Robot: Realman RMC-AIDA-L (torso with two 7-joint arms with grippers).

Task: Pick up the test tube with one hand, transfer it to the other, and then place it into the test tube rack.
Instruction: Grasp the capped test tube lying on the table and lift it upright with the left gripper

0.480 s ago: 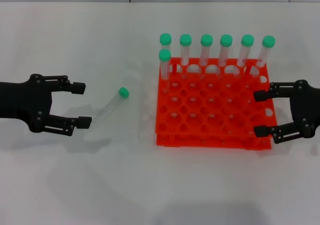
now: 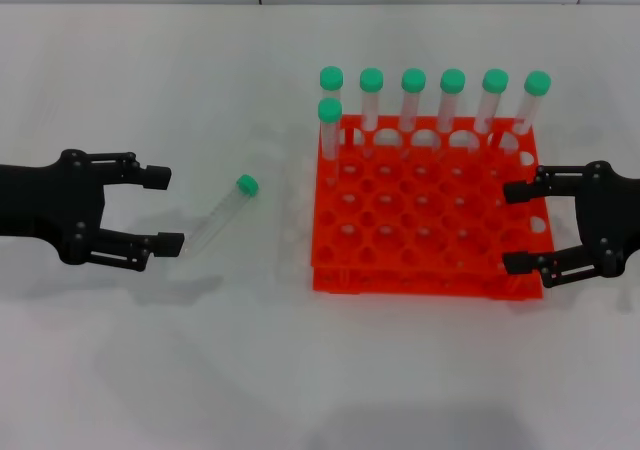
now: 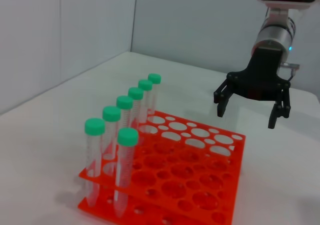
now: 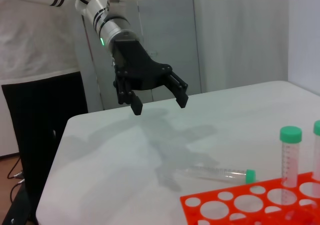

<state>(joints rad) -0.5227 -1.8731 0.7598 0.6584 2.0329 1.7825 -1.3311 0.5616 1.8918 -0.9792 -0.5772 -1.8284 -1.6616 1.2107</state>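
Black two-finger left hand (image 2: 165, 209), silver-white arm, green ring light.

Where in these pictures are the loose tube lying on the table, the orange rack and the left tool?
loose tube (image 2: 222, 213): head view, on its clear body.
orange rack (image 2: 425, 270): head view, on its near top edge.
left tool (image 2: 164, 210): head view, midway between its open fingertips.

Clear test tube (image 2: 218, 217) with green cap just past black left gripper (image 2: 164, 210) fingertips, bright orange-red rack (image 2: 425, 220) beside black right gripper (image 2: 517, 227) fingertips, green-capped clear tubes (image 2: 432, 100), white table (image 2: 200, 350)
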